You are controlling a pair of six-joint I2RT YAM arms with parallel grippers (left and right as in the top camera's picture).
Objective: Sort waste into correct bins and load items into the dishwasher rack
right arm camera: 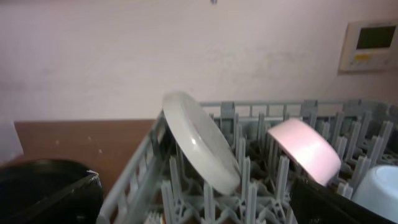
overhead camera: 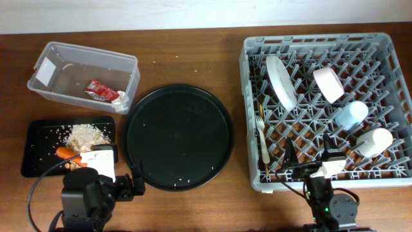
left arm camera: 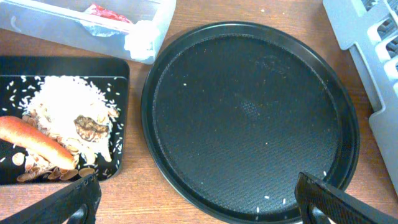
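**Both arms at the near edge of the desk [overhead camera: 193,58].** We see the left gripper [left arm camera: 198,186] with its jaws wide apart and holding nothing, hanging over the near rim of the large round black tray [left arm camera: 249,112], which carries a few pale grains [left arm camera: 266,197]. Just beside that tray's left rim, the shallow black tray [left arm camera: 15,71] holds the rice scraps [left arm camera: 62,99], the orange carrot [left arm camera: 34,140] and a small brown crumbly piece [left arm camera: 90,127]. Behind it, the clear tub [overhead camera: 90,51] contains the red sauce packet [overhead camera: 101,90] and the crumpled napkin [overhead camera: 120,98], the latter against the tub's right end wall. A narrow strip of bare desk separates the round tray from the grey rack [overhead camera: 322,40]; wider bare wood lies behind the round tray, between tub and rack. The right gripper [right arm camera: 199,199], jaws likewise apart and holding nothing, sits at the rack's near rim. Among the pegs we find the plate [overhead camera: 281,80] tilted on edge, the bowl [overhead camera: 328,84] tilted beside it, the light-blue cup [overhead camera: 351,115], the white cup [overhead camera: 374,142], and the fork [overhead camera: 262,138] lying flat along the left side.
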